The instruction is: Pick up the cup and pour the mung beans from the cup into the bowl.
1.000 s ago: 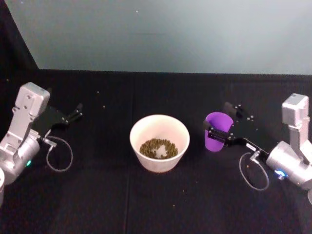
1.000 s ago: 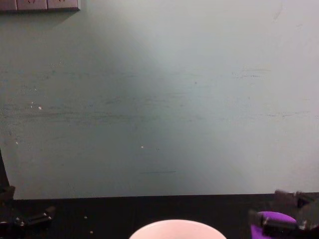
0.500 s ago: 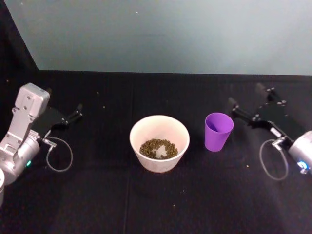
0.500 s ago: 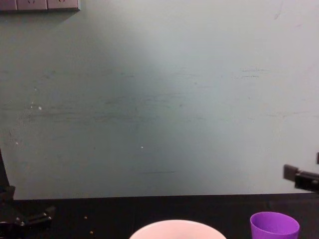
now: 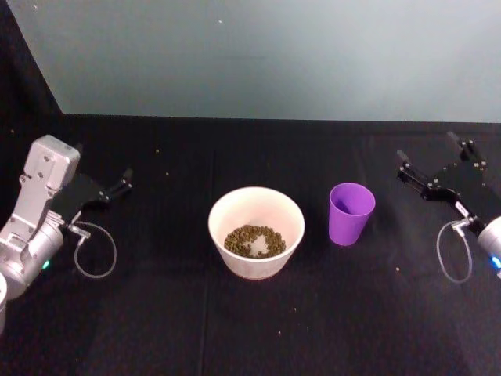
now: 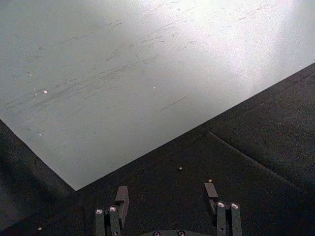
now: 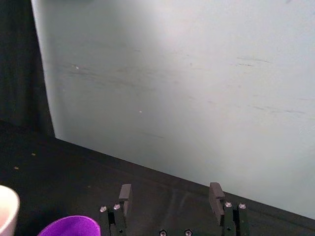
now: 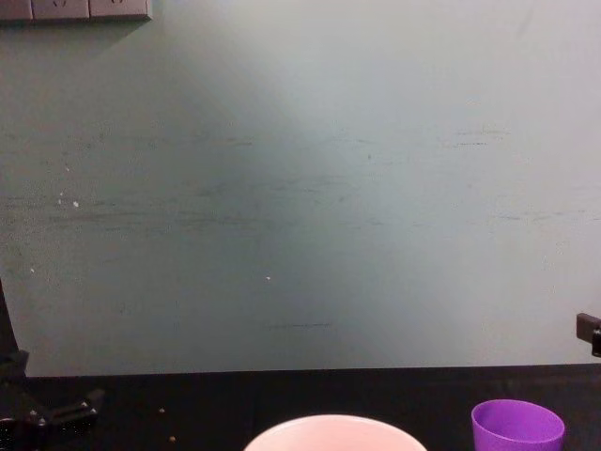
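Cup upright on desk, beans in bowl, both jaws released.
Head: cup (image 5: 351,213) just right of bowl (image 5: 256,230) holding mung beans (image 5: 254,240); right gripper (image 5: 428,163) far right, apart from cup; left gripper (image 5: 124,178) far left. Right wrist: jaws spread, cup rim near. Left wrist: jaws spread over bare desk (image 6: 256,162).

Lab-style test bench, black cloth-covered table (image 5: 156,313), bare pale green wall (image 8: 300,188) behind, wall sockets (image 8: 75,9) at 11 o'clock
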Controlling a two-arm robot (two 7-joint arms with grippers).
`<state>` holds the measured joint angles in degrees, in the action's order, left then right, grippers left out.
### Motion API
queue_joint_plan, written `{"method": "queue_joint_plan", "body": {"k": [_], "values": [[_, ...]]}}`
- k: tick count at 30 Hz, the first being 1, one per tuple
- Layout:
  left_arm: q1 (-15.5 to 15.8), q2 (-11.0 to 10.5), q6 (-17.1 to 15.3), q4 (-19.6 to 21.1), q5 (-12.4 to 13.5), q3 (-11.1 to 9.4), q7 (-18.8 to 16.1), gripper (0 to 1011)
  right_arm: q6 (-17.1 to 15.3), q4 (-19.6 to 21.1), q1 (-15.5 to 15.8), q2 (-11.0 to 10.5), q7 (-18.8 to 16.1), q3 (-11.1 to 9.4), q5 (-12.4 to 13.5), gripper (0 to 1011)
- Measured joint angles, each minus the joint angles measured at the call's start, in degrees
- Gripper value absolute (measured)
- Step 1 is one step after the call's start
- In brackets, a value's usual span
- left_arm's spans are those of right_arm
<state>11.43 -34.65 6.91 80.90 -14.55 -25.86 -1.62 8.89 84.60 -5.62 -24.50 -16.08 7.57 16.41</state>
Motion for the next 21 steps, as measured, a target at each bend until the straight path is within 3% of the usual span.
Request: {"method": "queue_joint_plan", "body": {"k": [4, 21], "values": [[0.00, 0.00, 0.00, 0.00, 0.00, 0.00, 0.00, 1000, 0.20, -1.84, -0.98, 0.70, 0.26, -0.16, -1.21, 1002], [0.00, 0.00, 0.00, 0.00, 0.00, 0.00, 0.00, 1000, 0.20, -1.21, -0.69, 0.45, 0.19, -0.06, -0.82, 1000]]}}
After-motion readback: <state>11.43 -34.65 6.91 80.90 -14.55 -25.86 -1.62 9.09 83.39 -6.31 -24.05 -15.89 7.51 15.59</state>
